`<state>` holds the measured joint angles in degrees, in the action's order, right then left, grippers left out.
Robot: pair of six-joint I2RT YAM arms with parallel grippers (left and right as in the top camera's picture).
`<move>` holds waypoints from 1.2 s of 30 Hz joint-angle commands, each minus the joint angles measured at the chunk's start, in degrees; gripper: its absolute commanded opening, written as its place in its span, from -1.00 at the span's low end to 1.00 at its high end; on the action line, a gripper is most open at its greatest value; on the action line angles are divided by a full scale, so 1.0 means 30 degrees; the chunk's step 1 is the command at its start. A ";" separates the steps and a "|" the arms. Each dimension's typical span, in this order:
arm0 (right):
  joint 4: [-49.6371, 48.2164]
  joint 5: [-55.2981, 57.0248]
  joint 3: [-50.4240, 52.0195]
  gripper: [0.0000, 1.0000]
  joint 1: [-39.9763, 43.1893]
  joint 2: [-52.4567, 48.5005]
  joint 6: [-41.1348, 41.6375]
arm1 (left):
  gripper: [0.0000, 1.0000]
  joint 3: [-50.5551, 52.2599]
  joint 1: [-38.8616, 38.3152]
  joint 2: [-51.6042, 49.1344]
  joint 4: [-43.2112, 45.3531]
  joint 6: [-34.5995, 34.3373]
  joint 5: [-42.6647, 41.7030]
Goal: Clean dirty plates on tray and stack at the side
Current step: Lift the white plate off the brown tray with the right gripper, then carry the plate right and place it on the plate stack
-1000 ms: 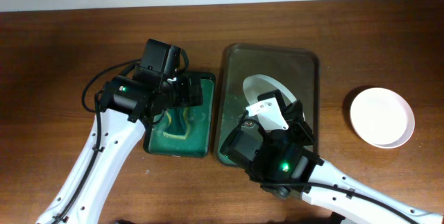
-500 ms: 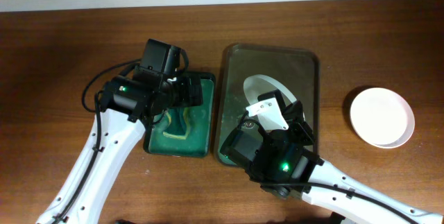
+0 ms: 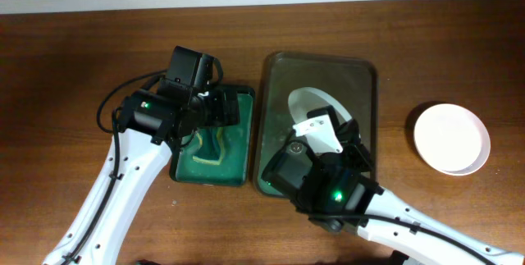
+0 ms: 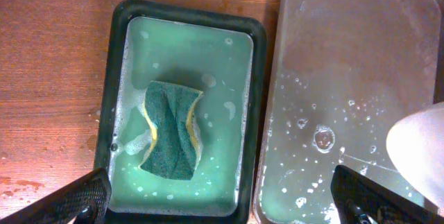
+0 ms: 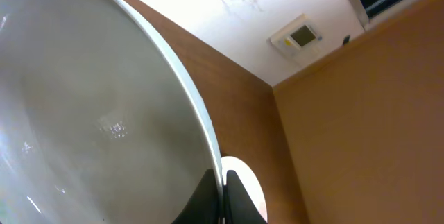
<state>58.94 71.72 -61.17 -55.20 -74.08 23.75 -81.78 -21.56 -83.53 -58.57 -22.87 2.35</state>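
Observation:
My right gripper [image 5: 223, 193] is shut on the rim of a white plate [image 5: 90, 113], held tilted up over the dark tray [image 3: 279, 76]. From overhead part of this plate [image 3: 308, 101] shows above the right arm. The plate's edge also shows in the left wrist view [image 4: 420, 148]. A second white plate [image 3: 451, 138] lies on the table to the right of the tray, and shows small in the right wrist view [image 5: 246, 189]. My left gripper [image 4: 222, 200] is open above the green container [image 4: 253, 113], over a green-yellow sponge [image 4: 170, 130].
The green container [image 3: 242, 146] holds soapy green water and stands left of the tray. The tray's floor [image 4: 347, 64] is wet with droplets. Bare wooden table [image 3: 66, 60] lies around both.
The right arm has stayed almost still with the plate. The left arm has not moved.

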 commanded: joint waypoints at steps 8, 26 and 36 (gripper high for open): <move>-0.0219 -0.5508 -0.0051 -0.92 0.4087 0.0146 0.1268 | 0.99 -0.0262 0.0117 0.0080 -0.0015 0.0153 0.0131; -0.2747 -1.7901 -0.0102 -0.92 1.3143 0.0146 -0.1435 | 0.99 -0.0262 0.0117 0.0080 -0.0007 0.0153 0.0131; -0.5049 -2.7758 -0.0095 -0.92 2.9769 -0.2543 -0.2237 | 0.99 -0.0262 0.0117 0.0080 -0.0015 0.0153 0.0138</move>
<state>44.93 -4.84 -61.19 26.89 -78.22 17.63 -81.78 -21.56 -83.53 -58.65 -22.87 2.33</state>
